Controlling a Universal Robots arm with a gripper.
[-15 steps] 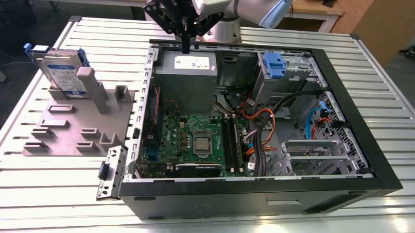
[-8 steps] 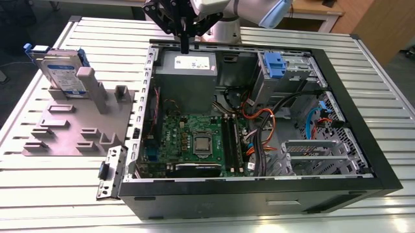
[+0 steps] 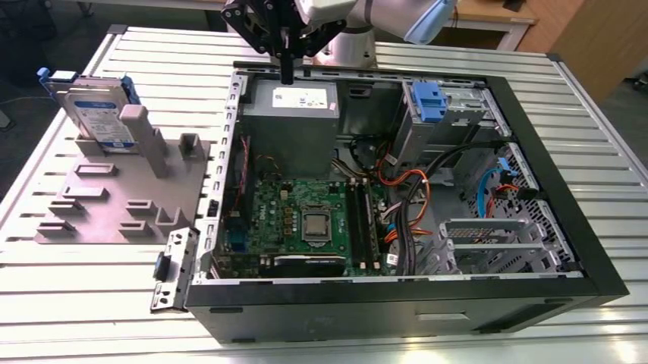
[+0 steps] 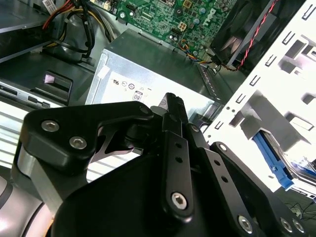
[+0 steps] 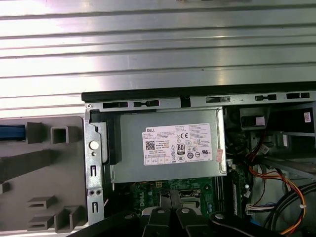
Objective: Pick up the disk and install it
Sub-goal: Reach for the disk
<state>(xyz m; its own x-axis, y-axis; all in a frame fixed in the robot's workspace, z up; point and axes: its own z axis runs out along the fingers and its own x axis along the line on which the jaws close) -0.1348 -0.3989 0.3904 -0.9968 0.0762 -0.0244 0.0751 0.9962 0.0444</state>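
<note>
The disk (image 3: 96,114) stands upright in a grey fixture (image 3: 111,205), well apart from the tool (image 3: 287,70). The tool hangs closed and empty over the power-supply box (image 3: 294,114), inside the open computer case (image 3: 405,315) on the slatted surface (image 3: 102,303).

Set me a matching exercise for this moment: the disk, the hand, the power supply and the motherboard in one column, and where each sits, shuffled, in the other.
Things:
1. disk
2. hand
3. power supply
4. motherboard

Places:
A. flat on the floor of the case
B. upright in the grey holder, outside the case on the exterior view's left
C. above the case's far edge, over the power supply
D. inside the case against its far wall, white sticker facing up

Pairs: 1-B; 2-C; 3-D; 4-A
</note>
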